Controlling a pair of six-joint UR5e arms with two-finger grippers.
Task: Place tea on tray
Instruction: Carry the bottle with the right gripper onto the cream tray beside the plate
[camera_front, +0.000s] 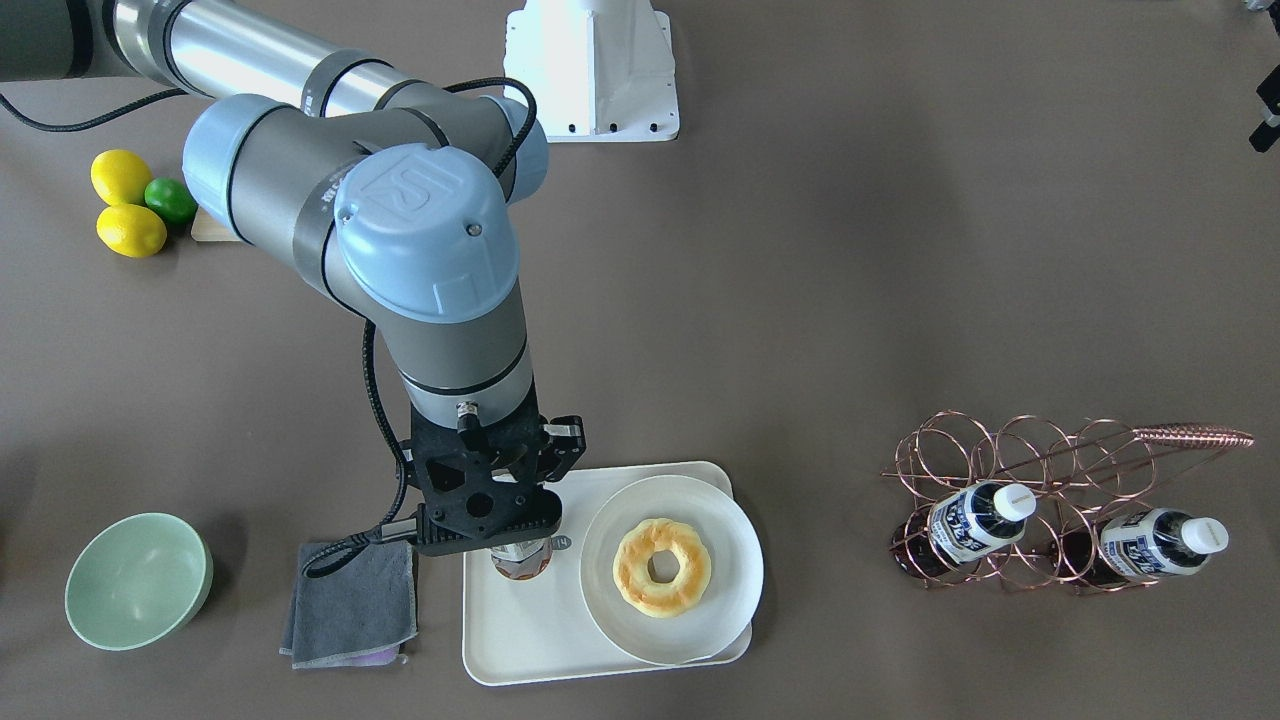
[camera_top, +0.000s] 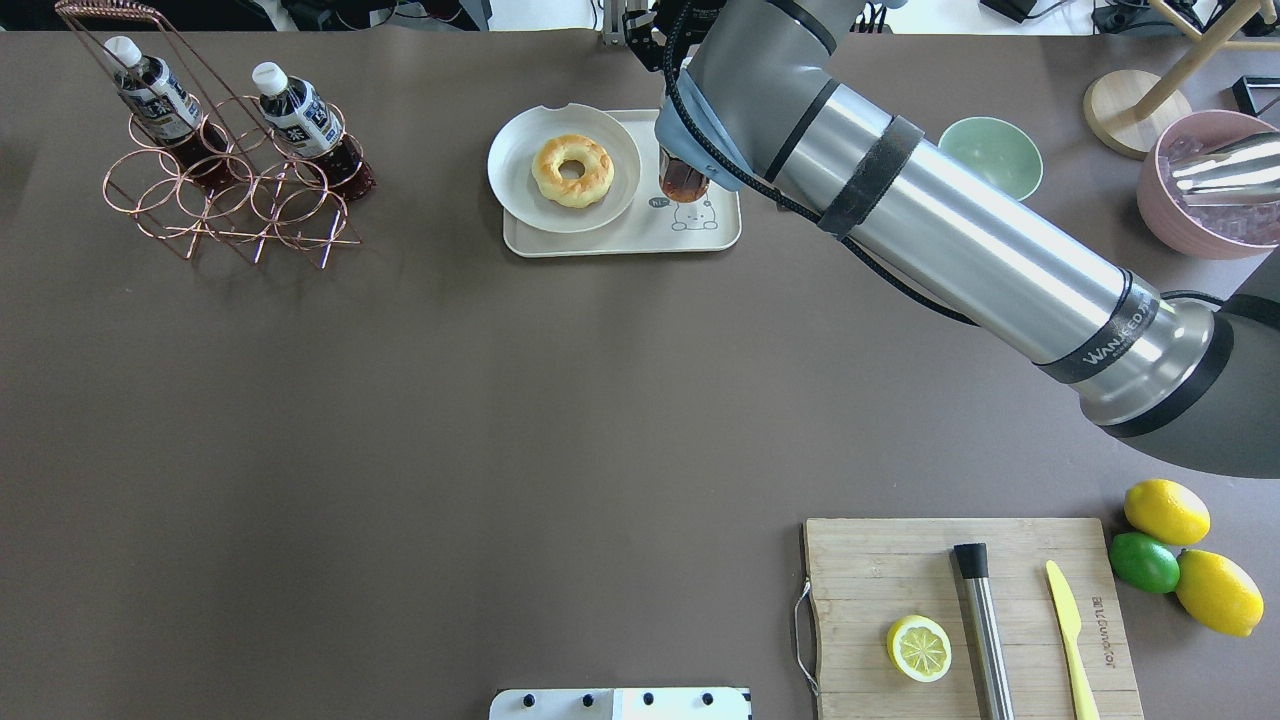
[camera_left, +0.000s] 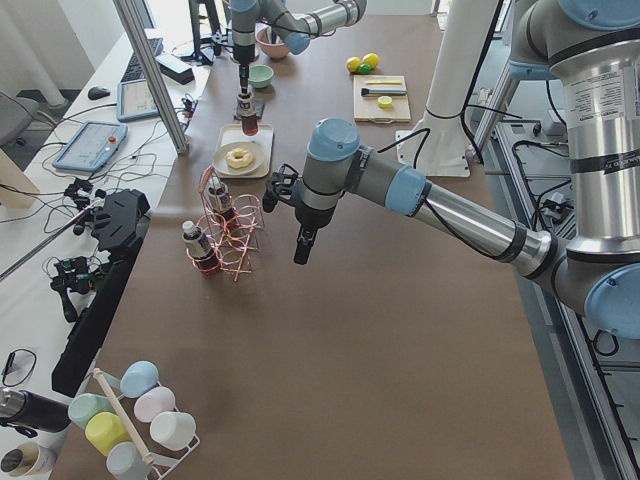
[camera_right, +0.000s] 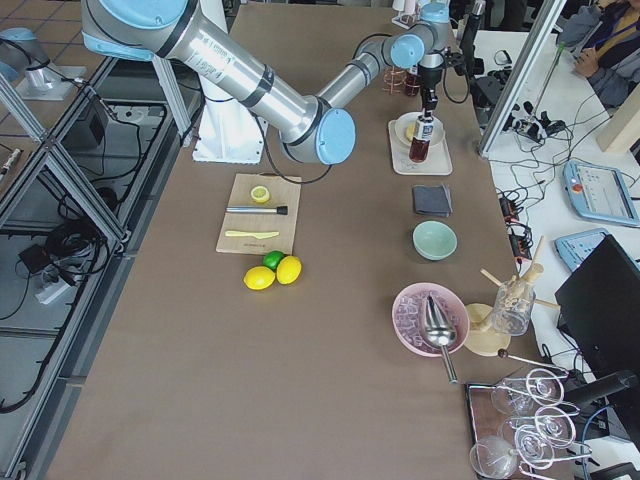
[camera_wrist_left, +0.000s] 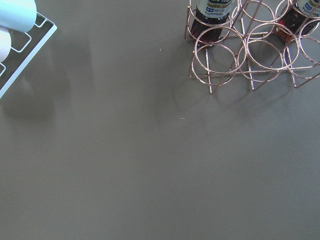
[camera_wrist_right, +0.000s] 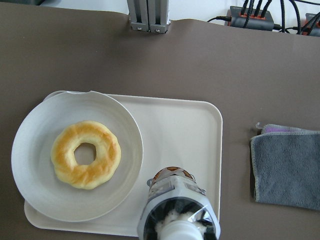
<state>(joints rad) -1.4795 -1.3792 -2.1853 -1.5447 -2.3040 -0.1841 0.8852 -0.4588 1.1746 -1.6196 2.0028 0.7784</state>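
Observation:
My right gripper is shut on the tea, a small bottle of reddish-brown liquid held upright by its top. The bottle is over the bare right part of the cream tray, beside the bear drawing, with its base at or just above the tray. The right wrist view shows the bottle from above over the tray. Two alike bottles stand in a copper wire rack. My left gripper hangs above the table near the rack; I cannot tell whether it is open.
A round white plate with a doughnut covers the tray's other half. A grey cloth and a green bowl lie beside the tray. A cutting board, lemons and a lime sit near the robot.

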